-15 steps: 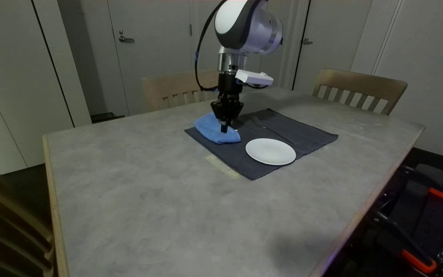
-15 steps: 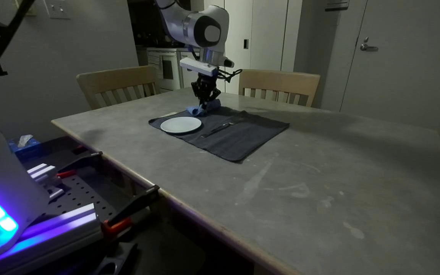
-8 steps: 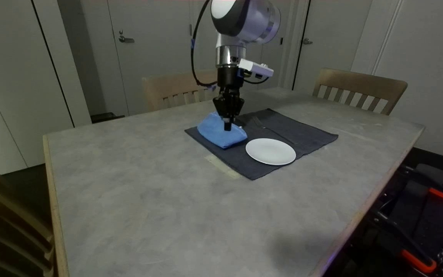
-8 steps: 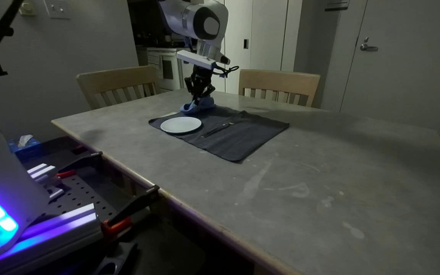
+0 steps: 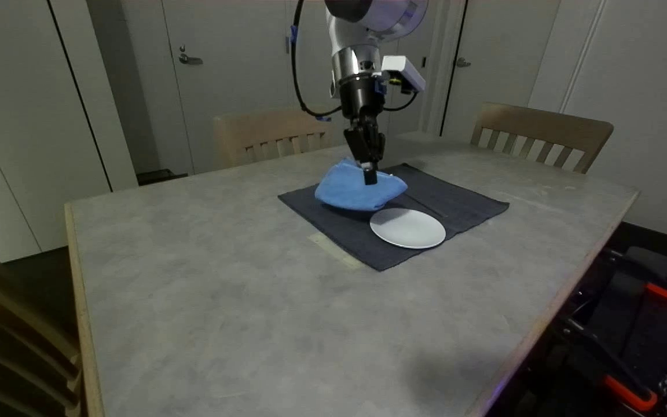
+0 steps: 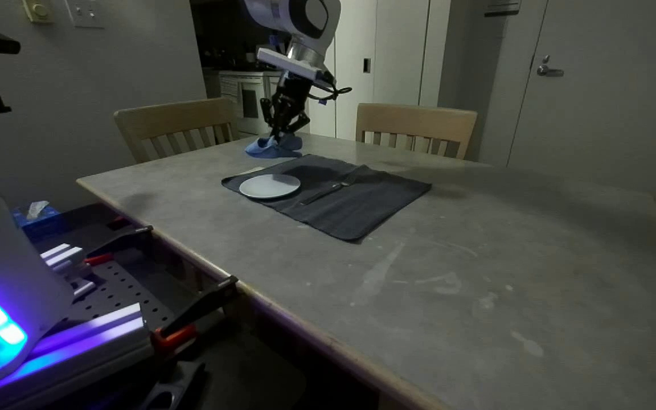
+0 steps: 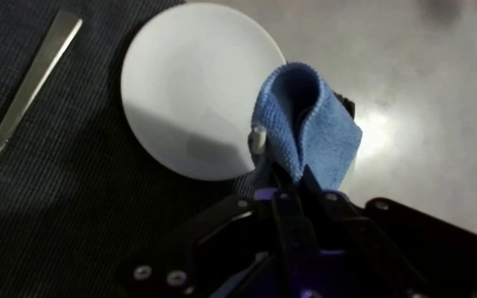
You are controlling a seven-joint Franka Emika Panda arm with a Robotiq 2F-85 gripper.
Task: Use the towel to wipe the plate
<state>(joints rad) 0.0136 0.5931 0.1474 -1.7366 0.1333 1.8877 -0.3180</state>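
My gripper (image 5: 370,176) is shut on the bright-blue towel (image 5: 342,190) and holds it bunched above the placemat. In the wrist view the gripper (image 7: 291,176) pinches a fold of the towel (image 7: 331,140), which loops up beyond the fingertips beside a small white tag. The round white plate (image 5: 407,229) lies flat near a corner of the placemat. In the wrist view the towel overlaps the right edge of the plate (image 7: 197,74), and a shadow falls on its lower part. In an exterior view the towel (image 6: 265,149) hangs behind the plate (image 6: 270,186), apart from it.
The dark-grey placemat (image 6: 362,208) lies on the grey table (image 6: 476,296). A silver fork (image 7: 31,87) lies on it beside the plate; it also shows in an exterior view (image 6: 325,193). Wooden chairs (image 5: 542,133) stand around the table. Clamps (image 6: 197,310) sit at the robot's table edge.
My gripper has risen with the towel, lifting it off the placemat, and moved right toward the plate in an exterior view. The wrist has tilted. Plate and fork have not moved.
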